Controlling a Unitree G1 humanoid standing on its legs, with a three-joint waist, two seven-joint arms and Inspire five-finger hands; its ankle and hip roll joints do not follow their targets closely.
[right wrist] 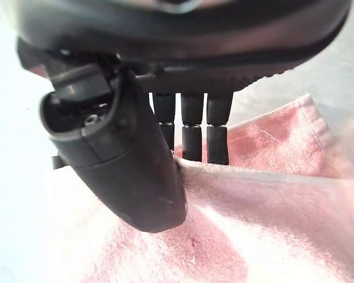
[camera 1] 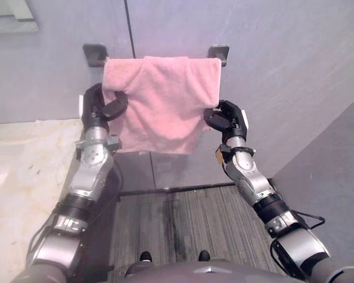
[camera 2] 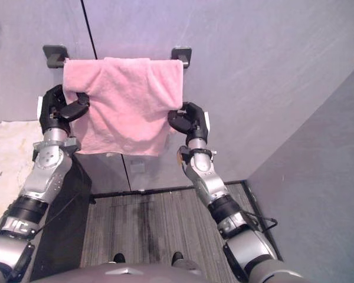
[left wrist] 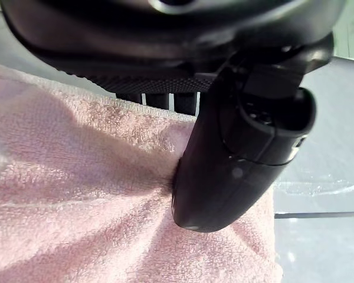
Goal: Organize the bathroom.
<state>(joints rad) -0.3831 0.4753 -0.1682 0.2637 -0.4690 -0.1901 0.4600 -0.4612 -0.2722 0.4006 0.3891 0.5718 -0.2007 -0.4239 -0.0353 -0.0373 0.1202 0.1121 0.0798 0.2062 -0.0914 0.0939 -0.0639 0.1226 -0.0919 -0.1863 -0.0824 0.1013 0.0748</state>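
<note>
Status: the pink towel is already draped over the towel bar, which is fixed to the grey wall by two dark brackets. The hanging step appears complete. What remains, as a judgement, is straightening: the towel hangs unevenly, with a fold near the top centre, a lower hem that slopes, and cloth bunched toward each side edge. Release of both edges also remains.

Left robot hand: positioned at the towel's left edge, at mid-height below the bar. In the left wrist view the thumb presses into the cloth while the fingers sit behind the edge, so the cloth is pinched between them.

Right robot hand: positioned at the towel's right edge, slightly lower than the left one. In the right wrist view the thumb lies on the front face of the towel and the fingers curl behind the hem, clamping that edge.

Relative position: the towel spans the gap between the two robot hands, touching both, with its top on the bar above them and its lower hem hanging below them. The striped floor mat lies well below the towel.
</note>
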